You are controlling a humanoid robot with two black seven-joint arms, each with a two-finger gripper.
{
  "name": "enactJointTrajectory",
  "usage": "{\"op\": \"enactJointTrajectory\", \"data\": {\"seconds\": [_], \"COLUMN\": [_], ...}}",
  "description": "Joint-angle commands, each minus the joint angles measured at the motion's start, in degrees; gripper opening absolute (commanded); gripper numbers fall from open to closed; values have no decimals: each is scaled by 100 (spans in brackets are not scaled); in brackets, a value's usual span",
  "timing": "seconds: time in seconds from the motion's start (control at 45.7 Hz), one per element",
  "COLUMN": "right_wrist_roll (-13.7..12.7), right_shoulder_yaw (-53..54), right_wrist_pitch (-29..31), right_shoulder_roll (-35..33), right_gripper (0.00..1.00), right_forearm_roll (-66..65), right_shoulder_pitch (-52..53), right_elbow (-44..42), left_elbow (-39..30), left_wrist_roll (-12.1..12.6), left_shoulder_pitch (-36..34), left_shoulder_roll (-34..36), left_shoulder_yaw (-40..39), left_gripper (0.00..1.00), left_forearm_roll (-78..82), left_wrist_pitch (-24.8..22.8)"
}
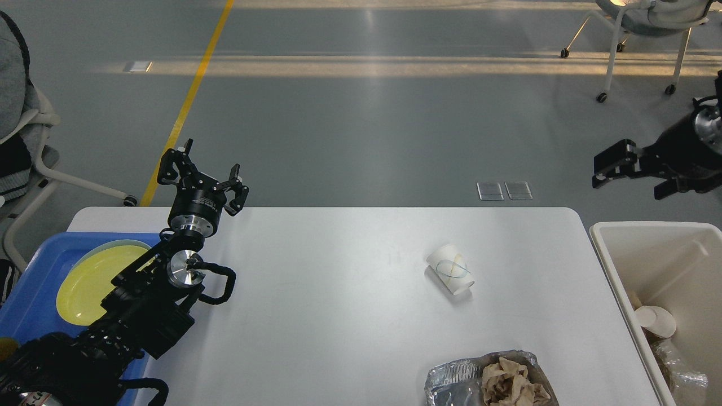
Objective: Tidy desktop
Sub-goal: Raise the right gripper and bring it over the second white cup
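White and wide, the surface (338, 316) spreads below both my hands. Nearest, one foil tray (445, 379) holds crumpled brown paper (510, 380). One paper cup (450, 269) lies tipped between my hands. Beneath my left hand (203, 172), empty with fingers spread, one blue tray (34, 304) carries one yellow plate (93, 279). Below my right hand (634, 177), also spread and empty, one cream bin (615, 265) holds another cup (656, 320).

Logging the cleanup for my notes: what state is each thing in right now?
Cup: on its side on the desktop.
Foil tray: holds crumpled paper.
Bin: open, a cup inside.
Plate: flat in the blue tray.
Left gripper: open, empty.
Right gripper: open, empty.
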Motion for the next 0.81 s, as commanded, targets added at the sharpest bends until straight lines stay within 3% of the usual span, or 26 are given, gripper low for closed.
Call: {"op": "enactJointTrajectory", "data": {"seconds": [0.0,0.088,0.438,0.788], "right_wrist_roll": [9,9,0,-35], "right_shoulder_yaw": [145,373,1806,2202], "right_wrist_pitch": [926,1427,1427,1427], "right_shoulder_roll": [24,41,-11,85], "right_gripper": [100,100,100,100], "right_forearm_roll": [455,534,613,684], "right_shoulder_pitch": [954,1438,2661,2469], "right_elbow": [217,217,225,190], "left_elbow": [0,0,0,0], "left_wrist_roll": [0,0,0,0], "left_shoulder_pitch": [-2,-2,7,-2], "left_shoulder_roll": [0,0,0,0], "left_shoulder_yaw": [0,0,0,0], "left_gripper": [100,100,100,100], "left_forearm_roll": [0,0,0,0], "left_wrist_pitch": [-5,4,4,-5]}}
